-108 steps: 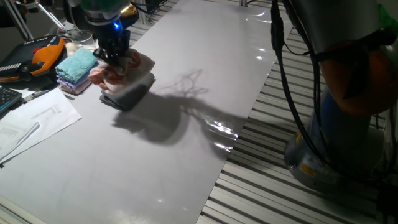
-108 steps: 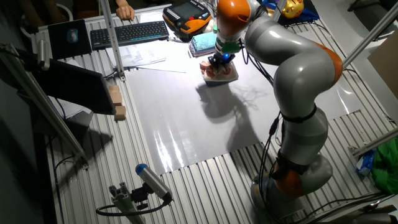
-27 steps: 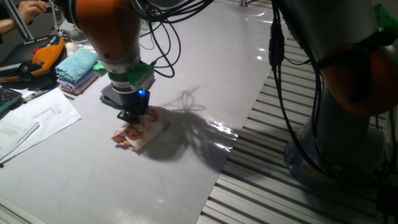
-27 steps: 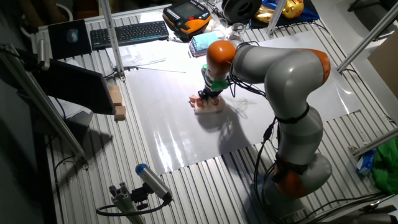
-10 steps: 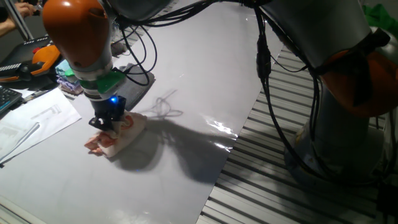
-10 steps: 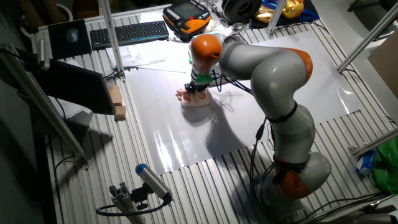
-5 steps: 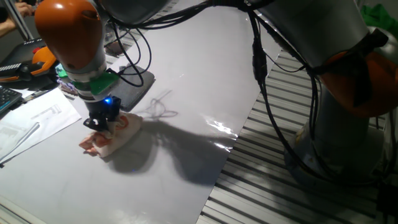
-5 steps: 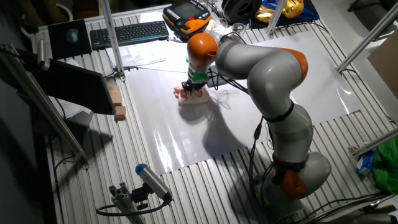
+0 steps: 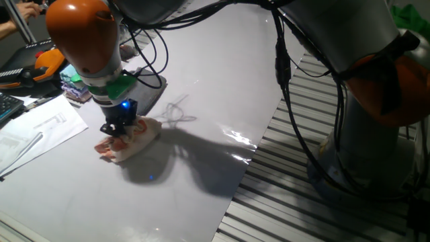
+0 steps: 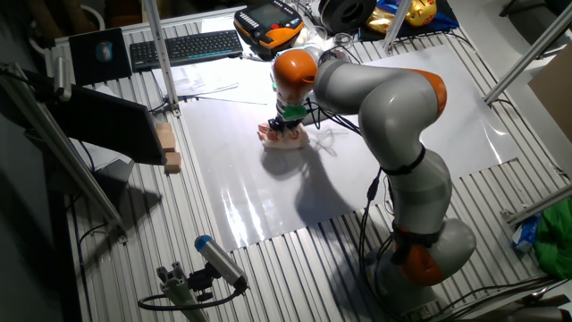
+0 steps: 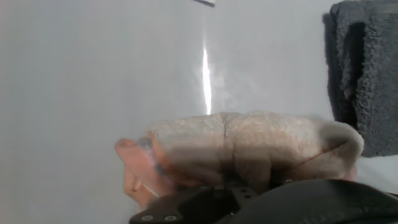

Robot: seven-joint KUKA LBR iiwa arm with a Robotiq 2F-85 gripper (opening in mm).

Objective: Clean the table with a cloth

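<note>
The pale pink and peach cloth (image 9: 132, 139) lies bunched on the glossy light grey table (image 9: 222, 74), near its left side. My gripper (image 9: 119, 129) points straight down and is shut on the cloth, pressing it against the table. The other fixed view shows the same: the cloth (image 10: 284, 138) under the gripper (image 10: 287, 126) on the table (image 10: 268, 197). In the hand view the cloth (image 11: 249, 149) fills the lower middle, and the fingertips are buried in it above the black gripper body (image 11: 249, 186).
A dark grey cloth (image 11: 367, 81) (image 9: 149, 89) lies on the table just behind the arm. Papers (image 9: 33, 131) and an orange device (image 9: 50, 60) sit at the left. A keyboard (image 10: 183, 46) lies beyond the table. Slatted metal grating (image 9: 289, 195) borders the right edge.
The gripper carried the cloth left and down over the table, and in the last half second it has come back a little to the right, still shut on the cloth.
</note>
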